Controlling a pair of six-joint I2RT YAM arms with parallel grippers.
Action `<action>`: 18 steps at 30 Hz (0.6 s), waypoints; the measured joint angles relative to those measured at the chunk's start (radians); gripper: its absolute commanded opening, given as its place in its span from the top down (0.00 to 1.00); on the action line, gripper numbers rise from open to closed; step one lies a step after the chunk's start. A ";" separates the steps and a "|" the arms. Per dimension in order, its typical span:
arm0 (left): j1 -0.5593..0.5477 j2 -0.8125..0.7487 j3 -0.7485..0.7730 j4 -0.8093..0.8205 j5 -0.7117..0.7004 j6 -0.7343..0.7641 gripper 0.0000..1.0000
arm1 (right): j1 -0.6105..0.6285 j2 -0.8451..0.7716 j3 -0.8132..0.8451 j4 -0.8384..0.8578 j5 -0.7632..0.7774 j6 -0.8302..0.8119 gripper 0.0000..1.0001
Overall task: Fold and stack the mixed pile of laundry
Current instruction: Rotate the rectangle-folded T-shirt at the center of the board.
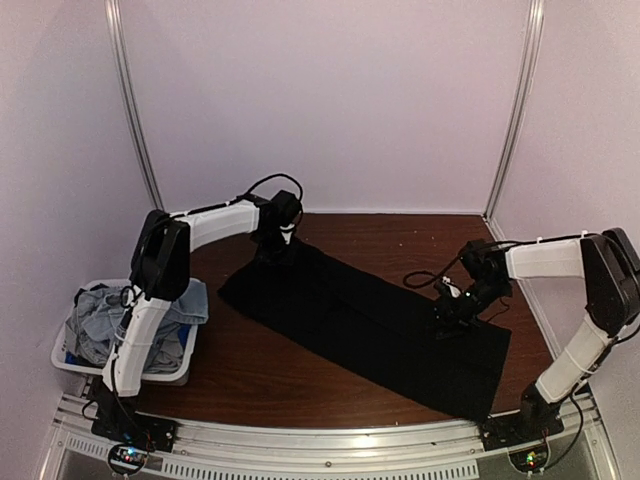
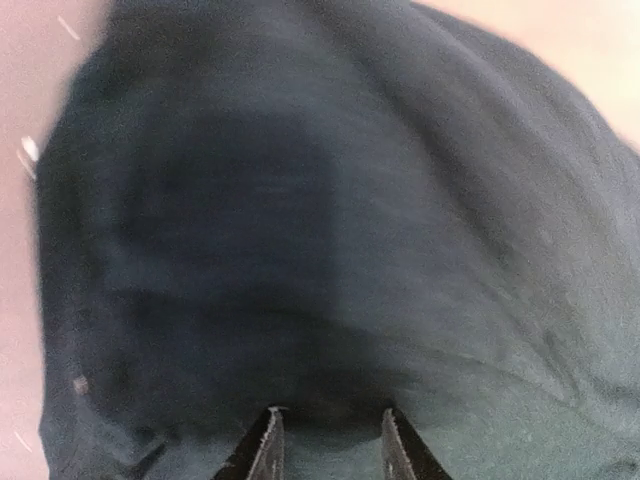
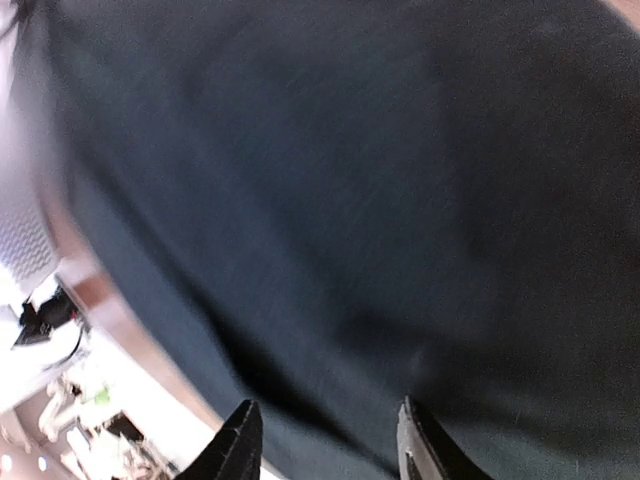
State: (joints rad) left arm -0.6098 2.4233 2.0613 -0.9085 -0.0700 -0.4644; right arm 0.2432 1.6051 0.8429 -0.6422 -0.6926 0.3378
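Observation:
A pair of black trousers (image 1: 365, 320) lies folded into a long band, running from the far left middle to the near right of the table. My left gripper (image 1: 272, 252) is open, low over the band's far left end; the cloth (image 2: 330, 220) fills its wrist view, with nothing between the fingertips (image 2: 268, 440). My right gripper (image 1: 452, 318) is open over the band's right part; its wrist view shows dark cloth (image 3: 350, 200) and bare fingertips (image 3: 243, 430). The rest of the pile, light-blue denim (image 1: 100, 310) and grey pieces, lies in the basket at the left.
A white slatted basket (image 1: 120, 368) stands at the near left edge beside my left arm. Brown table (image 1: 260, 370) shows in front of the trousers. Pale walls close the back and sides. The table's near edge shows in the right wrist view (image 3: 90, 290).

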 measured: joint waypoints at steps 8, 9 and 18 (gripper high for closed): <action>0.090 -0.028 0.097 0.012 0.068 0.050 0.62 | -0.028 -0.030 0.211 -0.110 -0.005 -0.072 0.56; 0.080 -0.064 0.057 0.015 0.076 0.055 0.62 | -0.034 -0.029 0.222 -0.122 0.009 -0.085 0.57; -0.101 -0.276 -0.298 0.018 0.140 0.032 0.66 | -0.037 -0.011 0.180 -0.182 0.095 -0.115 0.64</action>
State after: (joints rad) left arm -0.7105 2.1471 1.7638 -0.8909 0.0696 -0.4320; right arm 0.2066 1.5944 1.0233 -0.8242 -0.5976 0.2226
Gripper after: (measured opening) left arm 0.369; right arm 0.381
